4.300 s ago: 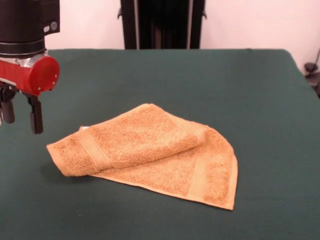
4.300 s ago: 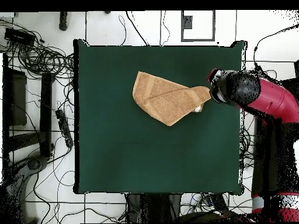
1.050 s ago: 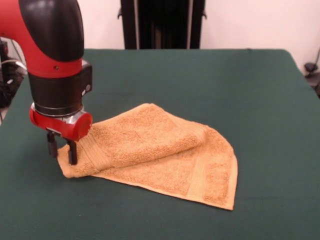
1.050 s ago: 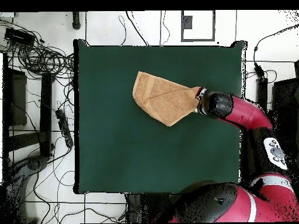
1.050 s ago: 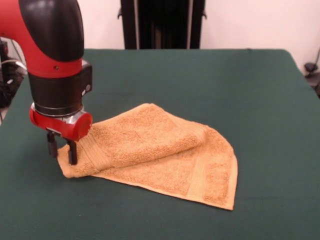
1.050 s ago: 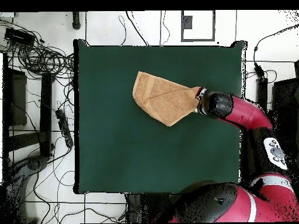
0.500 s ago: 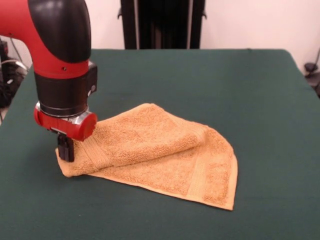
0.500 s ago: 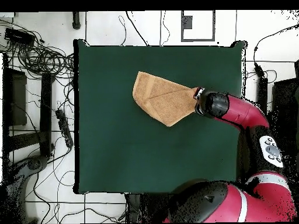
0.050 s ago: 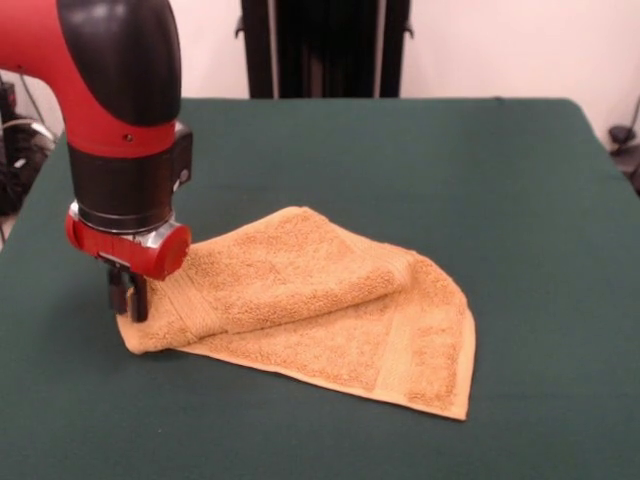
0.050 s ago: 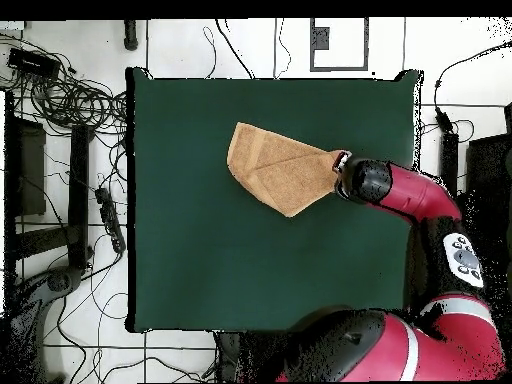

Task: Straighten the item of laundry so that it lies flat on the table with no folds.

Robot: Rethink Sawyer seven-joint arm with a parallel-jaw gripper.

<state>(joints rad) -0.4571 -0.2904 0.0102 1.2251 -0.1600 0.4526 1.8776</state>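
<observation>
The orange-tan washcloth (image 9: 320, 300) lies folded over itself on the green table (image 9: 450, 170), its upper layer doubled across the lower one, with a woven band showing near the right edge. My gripper (image 9: 128, 298) points straight down at the cloth's left corner, where it is slightly open at the folded corner, low against the table. From overhead, the washcloth (image 10: 280, 175) is a folded wedge in the upper middle of the table (image 10: 250, 270), and the arm's wrist (image 10: 365, 180) covers its right tip, hiding the fingers.
The arm's red and black wrist (image 9: 125, 150) stands over the table's left side in the front view. Overhead, cables (image 10: 60, 100) and a power strip (image 10: 108, 215) lie on the floor beyond the table's left edge.
The arm came in from off the cloth's corner and dropped onto it. Within the last second the closed fingers began to part at the corner. The cloth's shape is much the same.
</observation>
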